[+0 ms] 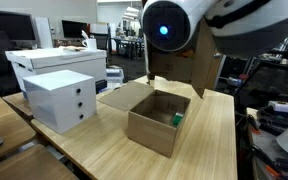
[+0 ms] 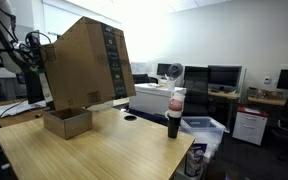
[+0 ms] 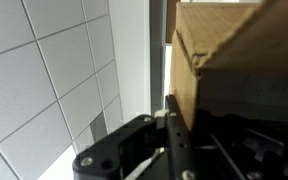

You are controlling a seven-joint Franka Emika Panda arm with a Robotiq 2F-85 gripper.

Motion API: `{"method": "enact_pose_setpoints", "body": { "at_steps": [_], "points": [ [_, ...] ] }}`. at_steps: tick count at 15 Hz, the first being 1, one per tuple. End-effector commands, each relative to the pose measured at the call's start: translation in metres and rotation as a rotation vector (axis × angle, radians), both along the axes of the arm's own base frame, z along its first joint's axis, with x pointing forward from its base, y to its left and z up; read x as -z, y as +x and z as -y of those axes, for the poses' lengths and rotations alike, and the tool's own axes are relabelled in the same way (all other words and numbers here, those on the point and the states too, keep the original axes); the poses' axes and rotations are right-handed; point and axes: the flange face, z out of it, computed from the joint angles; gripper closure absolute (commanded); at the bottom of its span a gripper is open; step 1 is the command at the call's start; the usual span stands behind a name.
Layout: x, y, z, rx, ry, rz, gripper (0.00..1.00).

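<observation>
1. Your gripper [image 3: 171,100] comes up from the bottom centre of the wrist view. Its jaws are closed, the two fingers held slightly apart by the cardboard's edge between them.
2. The cardboard [image 3: 239,45] fills the upper right of that view, with its edge right against the fingertips. A sheet of it is pinched between them.
3. In an exterior view, what looks like the same cardboard [image 2: 84,60] towers in the upper left. Its lower edge seems to end just above the box [image 2: 67,122]. It reads as lifted or tipped up rather than resting on the table [image 2: 104,150], though the contact itself is hidden.
4. The box [image 1: 159,120] sits open in the lower middle of an exterior view. One flap is spread out to the left, and a green thing [image 1: 177,118] lies inside at the right.
5. Done so far, as I judge it: the box is open, something is already in it, and your gripper is up at the cardboard.
6. Left, as I judge it: the cardboard is not yet set down anywhere, and no flap of the box is folded shut.
7. A white drawer unit [image 1: 62,98] stands left of the box. A dark bottle [image 2: 174,112] stands right of centre near the table edge. Both are well apart from your gripper.
</observation>
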Motion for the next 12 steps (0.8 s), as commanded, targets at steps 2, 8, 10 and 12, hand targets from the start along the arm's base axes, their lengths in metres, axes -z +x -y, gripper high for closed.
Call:
{"method": "enact_pose_setpoints", "body": {
  "at_steps": [2, 8, 10, 12],
  "points": [
    [-0.0074, -0.0102, -0.0012, 0.015, -0.113, 0.008, 0.94],
    [-0.0043, -0.0136, -0.0035, 0.006, -0.124, -0.001, 0.94],
    [-0.0036, -0.0150, -0.0053, 0.005, -0.118, -0.010, 0.94],
    [-0.0035, -0.0161, -0.0070, 0.001, -0.118, -0.012, 0.94]
  ]
}}
